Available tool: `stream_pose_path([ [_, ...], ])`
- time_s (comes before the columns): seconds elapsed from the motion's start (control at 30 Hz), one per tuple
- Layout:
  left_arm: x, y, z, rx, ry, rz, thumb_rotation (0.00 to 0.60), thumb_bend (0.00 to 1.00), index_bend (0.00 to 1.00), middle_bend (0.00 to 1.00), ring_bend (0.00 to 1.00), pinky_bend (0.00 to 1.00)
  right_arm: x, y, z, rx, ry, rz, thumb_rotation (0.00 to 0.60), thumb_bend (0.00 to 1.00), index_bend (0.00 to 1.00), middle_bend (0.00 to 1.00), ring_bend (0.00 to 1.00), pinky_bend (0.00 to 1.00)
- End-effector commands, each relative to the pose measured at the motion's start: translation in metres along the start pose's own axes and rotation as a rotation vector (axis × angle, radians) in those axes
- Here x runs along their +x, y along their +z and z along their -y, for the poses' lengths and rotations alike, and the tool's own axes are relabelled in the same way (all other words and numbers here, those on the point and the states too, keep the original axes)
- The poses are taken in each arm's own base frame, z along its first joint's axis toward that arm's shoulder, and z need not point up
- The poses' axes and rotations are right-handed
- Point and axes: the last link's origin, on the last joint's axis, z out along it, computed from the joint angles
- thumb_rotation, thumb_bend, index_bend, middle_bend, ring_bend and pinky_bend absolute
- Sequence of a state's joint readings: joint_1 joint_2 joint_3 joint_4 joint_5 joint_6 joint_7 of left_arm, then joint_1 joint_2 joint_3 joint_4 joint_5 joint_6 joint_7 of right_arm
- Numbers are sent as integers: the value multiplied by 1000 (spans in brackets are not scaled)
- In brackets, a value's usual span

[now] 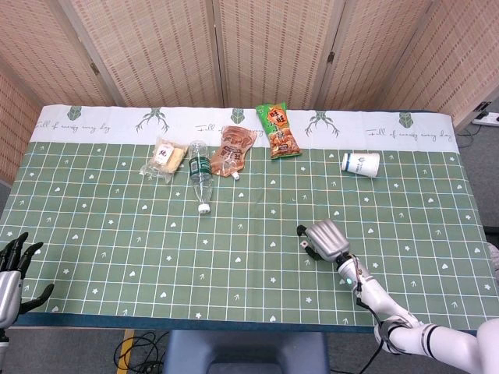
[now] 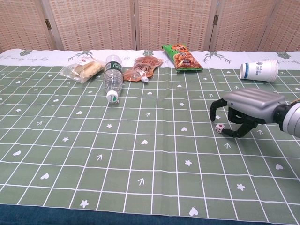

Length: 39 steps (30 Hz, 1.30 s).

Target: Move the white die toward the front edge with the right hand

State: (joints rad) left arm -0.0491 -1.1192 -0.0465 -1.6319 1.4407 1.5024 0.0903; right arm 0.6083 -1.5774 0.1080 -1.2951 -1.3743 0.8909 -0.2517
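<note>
Under the curled fingers of the right hand (image 2: pixel 243 110), the white die (image 2: pixel 219 128) sits on the green tablecloth (image 2: pixel 140 154), at the hand's inner side. Fingers arch around it; whether they pinch it, I cannot tell. Far left, the left hand (image 1: pixel 12 273) rests spread.

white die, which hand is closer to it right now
Right. The right hand is arched over the white die, fingertips at the die, though contact is unclear. The left hand sits far off at the table's front left corner, open and holding nothing.
</note>
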Motion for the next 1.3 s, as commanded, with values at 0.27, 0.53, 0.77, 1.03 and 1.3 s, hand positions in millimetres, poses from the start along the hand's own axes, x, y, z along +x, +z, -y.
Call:
stream_pose_path([
  [0.27,-2,-2,1,3,-4,7,600,274,173,1,41,149,-2,1,0,-5,-6,0,600,336,571,983,1000,978],
  [0.53,-2,-3,3,7,-4,7,600,274,173,1,41,149,12,-7,-14,-41,15,-47,600,347,672,984,1000,978],
  [0.77,-3,-2,1,1,-4,11,600,273,173,1,41,150,41,-18,-23,-62,79,-190,600,362,708,984,1000,978],
  [1.03,0,-3,-1,-2,-5,13,600,273,172,1,41,150,68,-30,-22,12,285,-522,600,361,219,973,1000,978],
  [1.3,1,-4,-1,-2,-7,19,600,273,171,1,41,150,69,-40,-33,-22,272,-512,600,347,0,943,1000,978],
])
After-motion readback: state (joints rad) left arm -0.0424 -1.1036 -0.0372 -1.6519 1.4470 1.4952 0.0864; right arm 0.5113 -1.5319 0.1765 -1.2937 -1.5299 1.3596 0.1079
